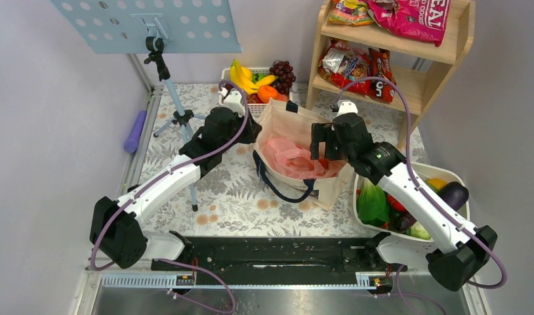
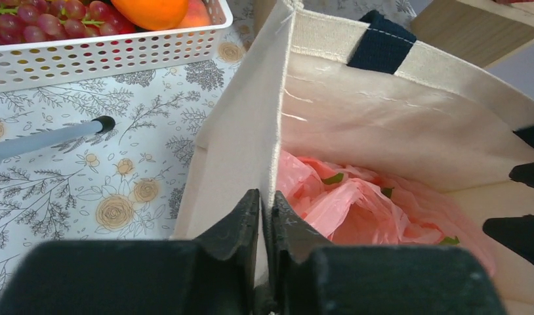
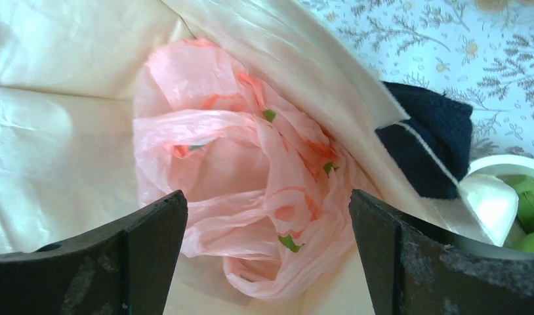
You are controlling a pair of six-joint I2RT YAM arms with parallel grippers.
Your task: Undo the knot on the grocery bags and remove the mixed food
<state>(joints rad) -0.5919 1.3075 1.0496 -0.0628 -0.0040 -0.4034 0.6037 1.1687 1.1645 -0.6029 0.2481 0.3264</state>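
My left gripper (image 2: pixel 264 205) is clamped on the far-left rim of the canvas tote (image 2: pixel 395 125). My right gripper (image 3: pixel 267 210) hangs spread wide above the grocery bags (image 3: pixel 205 157), which I see crumpled pink inside it. A fruit basket (image 2: pixel 87 56) stands beyond.

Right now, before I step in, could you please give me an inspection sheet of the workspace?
Surface: floral-patterned table.
Job's things: pink grocery bags lie crumpled inside the canvas tote; knot not made out.
Clutter: fruit basket at the back, vegetable bin on the right, tripod stand, purple object at the left edge.
End effectors: left end effector shut on the tote's rim; right end effector open over the bags.
Cables: purple cables loop along both arms.
Surroundings: wooden shelf at back right; plain walls.
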